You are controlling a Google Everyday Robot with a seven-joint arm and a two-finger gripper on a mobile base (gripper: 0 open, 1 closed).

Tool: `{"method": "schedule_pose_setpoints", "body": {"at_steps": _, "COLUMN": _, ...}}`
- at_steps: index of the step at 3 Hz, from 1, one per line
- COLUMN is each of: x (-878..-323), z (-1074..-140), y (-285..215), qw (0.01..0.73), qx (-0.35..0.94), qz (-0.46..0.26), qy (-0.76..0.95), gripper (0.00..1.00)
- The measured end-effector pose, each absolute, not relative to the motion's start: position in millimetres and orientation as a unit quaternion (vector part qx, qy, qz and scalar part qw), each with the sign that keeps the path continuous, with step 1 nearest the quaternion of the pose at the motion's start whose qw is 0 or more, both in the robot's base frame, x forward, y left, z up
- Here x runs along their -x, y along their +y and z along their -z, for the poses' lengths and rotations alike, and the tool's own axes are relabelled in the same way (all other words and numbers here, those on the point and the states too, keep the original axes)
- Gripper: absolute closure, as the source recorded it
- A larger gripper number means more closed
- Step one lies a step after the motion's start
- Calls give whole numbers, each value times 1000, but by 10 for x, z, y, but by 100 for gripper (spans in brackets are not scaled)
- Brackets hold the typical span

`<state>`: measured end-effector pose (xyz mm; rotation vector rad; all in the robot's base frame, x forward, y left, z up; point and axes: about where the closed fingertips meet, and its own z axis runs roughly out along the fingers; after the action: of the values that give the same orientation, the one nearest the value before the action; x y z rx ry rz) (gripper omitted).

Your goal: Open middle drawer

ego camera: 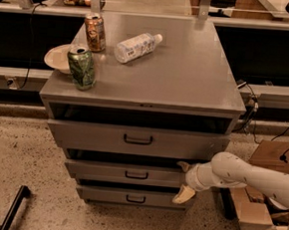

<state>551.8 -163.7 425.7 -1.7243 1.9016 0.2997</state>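
The grey cabinet (152, 82) has three drawers. The middle drawer (105, 172) is the second one, with a low wide front and a small dark bar handle (137, 175). My gripper (179, 182) is at the right end of that front, on a white arm coming in from the right. It is open, with one cream finger (183, 166) at the drawer's top edge and the other finger (183, 194) at its lower edge. It is well right of the handle. The top drawer (83, 134) and the lowest drawer (103, 194) sit above and below.
On the cabinet top stand a green can (82, 67), an orange can (95, 32), a lying plastic bottle (136, 46) and a white bowl (56, 57). Cardboard boxes (261, 216) and cables (250, 103) are to the right. A black pole (12, 209) lies on the floor at lower left.
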Motion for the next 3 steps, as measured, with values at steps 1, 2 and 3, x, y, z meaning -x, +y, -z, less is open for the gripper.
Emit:
{"method": "schedule_pose_setpoints", "body": {"at_steps": 1, "x": -5479, "z": -4177, "y": -1628, "qw": 261, "qx": 644, "qz": -109, "qy": 711, "gripper": 34}}
{"method": "schedule_pose_setpoints", "body": {"at_steps": 2, "x": -5351, "z": -4215, "y": -1589, "qw": 247, "qx": 658, "qz": -105, "qy": 704, "gripper": 34}}
{"method": "schedule_pose_setpoints", "body": {"at_steps": 3, "x": -5055, "z": -4281, "y": -1516, "qw": 232, "qx": 676, "qz": -118, "qy": 689, "gripper": 36}}
